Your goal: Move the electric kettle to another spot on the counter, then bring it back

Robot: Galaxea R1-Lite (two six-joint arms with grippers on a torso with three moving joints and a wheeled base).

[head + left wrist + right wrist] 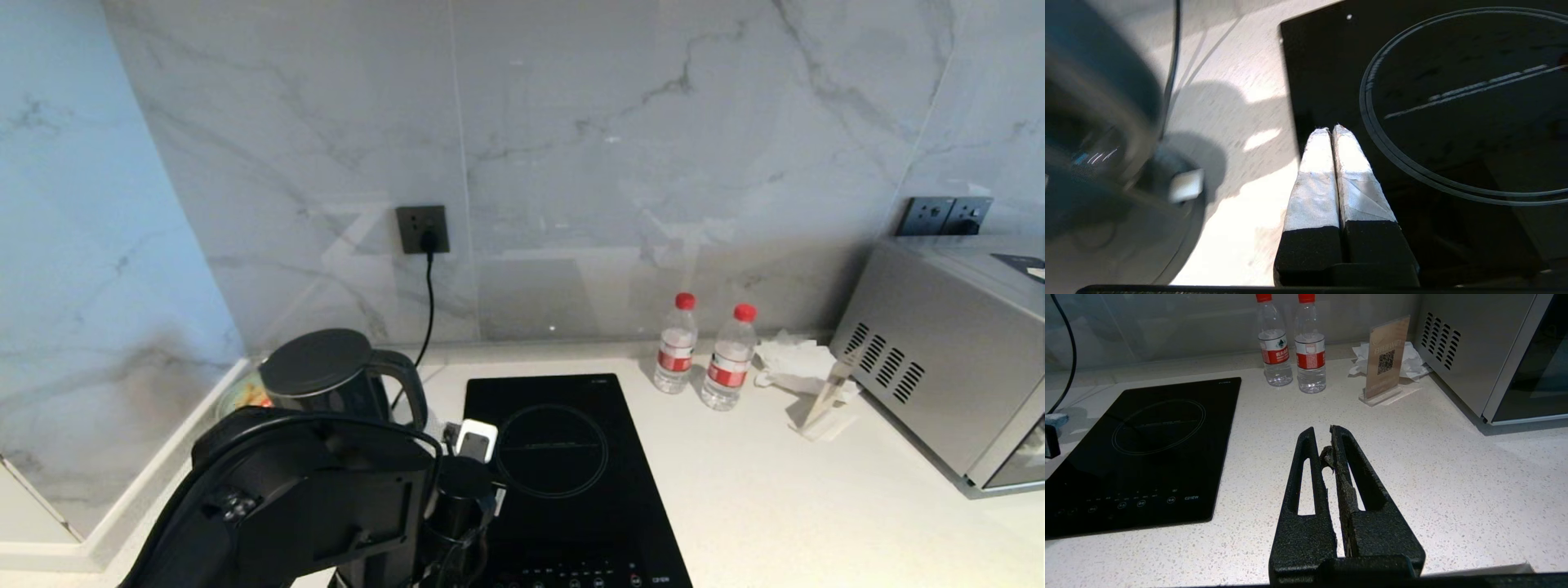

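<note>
While the kettle [326, 377] sits on its base at the counter's [775, 490] ten o'clock corner, handle turned toward the hob [563, 457], the left gripper [1331, 130] hangs at the hob's nine o'clock edge, fingers pressed together on nothing. I'd guess it has let go, or not yet taken hold. The right gripper [1327, 437] idles closed and empty over bare counter.

The electric kettle [326, 376] is standing at the counter's [775, 490] back left corner, left of the hob [563, 474]. Two water bottles [704, 353] are standing right of the hob, with the microwave [947, 359] sitting farther right.
</note>
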